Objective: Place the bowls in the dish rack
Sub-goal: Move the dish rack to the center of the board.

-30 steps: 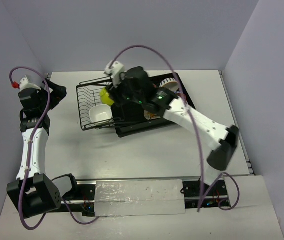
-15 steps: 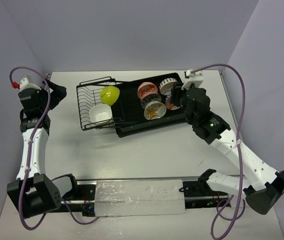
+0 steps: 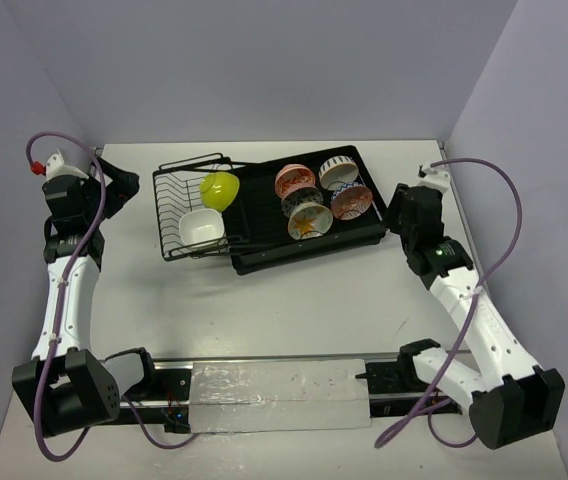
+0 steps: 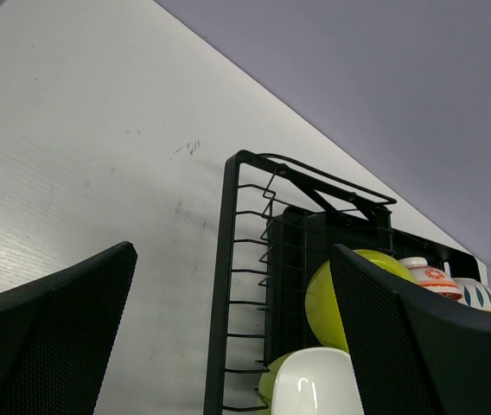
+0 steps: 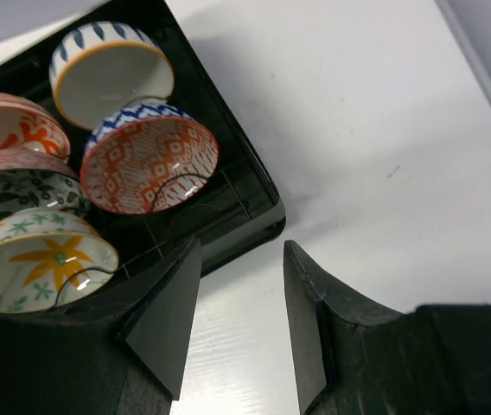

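Two bowls sit in the wire basket (image 3: 174, 200) of the dish rack (image 3: 294, 255): lime green bowl (image 3: 219, 189) tilted on edge, white bowl (image 3: 201, 228) just beside it. Five patterned bowls (image 5: 149, 164) lean close together on the slatted tray (image 3: 264, 205). Your right claw (image 5: 232, 294) hangs over the surface (image 5: 384, 130) just beside the tray's corner, jaws partly apart, nothing between them. Your left claw (image 4: 228, 346) is spread wide and empty, off the basket end.
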{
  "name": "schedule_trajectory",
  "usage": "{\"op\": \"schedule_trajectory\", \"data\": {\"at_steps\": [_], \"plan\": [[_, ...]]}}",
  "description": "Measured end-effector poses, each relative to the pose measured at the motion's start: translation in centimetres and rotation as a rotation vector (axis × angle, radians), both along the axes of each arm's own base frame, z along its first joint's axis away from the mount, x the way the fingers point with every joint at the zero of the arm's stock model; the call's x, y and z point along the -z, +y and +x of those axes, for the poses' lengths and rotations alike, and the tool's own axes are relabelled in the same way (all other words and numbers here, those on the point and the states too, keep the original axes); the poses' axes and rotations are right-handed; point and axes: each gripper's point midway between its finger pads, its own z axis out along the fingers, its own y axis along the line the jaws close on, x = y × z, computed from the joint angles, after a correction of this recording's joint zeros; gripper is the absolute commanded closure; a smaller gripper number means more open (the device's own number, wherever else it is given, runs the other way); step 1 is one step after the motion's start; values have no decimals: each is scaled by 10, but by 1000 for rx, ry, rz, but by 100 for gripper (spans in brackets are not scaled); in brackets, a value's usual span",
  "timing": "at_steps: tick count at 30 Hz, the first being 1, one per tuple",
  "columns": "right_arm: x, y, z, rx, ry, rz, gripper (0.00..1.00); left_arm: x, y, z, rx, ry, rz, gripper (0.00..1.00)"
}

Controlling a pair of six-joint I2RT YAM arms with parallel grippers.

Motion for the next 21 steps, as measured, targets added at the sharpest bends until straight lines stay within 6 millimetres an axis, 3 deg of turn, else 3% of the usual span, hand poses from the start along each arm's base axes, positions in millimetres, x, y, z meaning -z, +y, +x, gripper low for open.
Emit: {"op": "schedule_trajectory", "data": {"at_steps": [9,21], "plan": [[60,2,18,-38,195,79,49,-10,-10,-4,24,-27,7,1],[87,15,43,-92,277,142,49,-14,-11,-6,25,-36,13,1]]}}
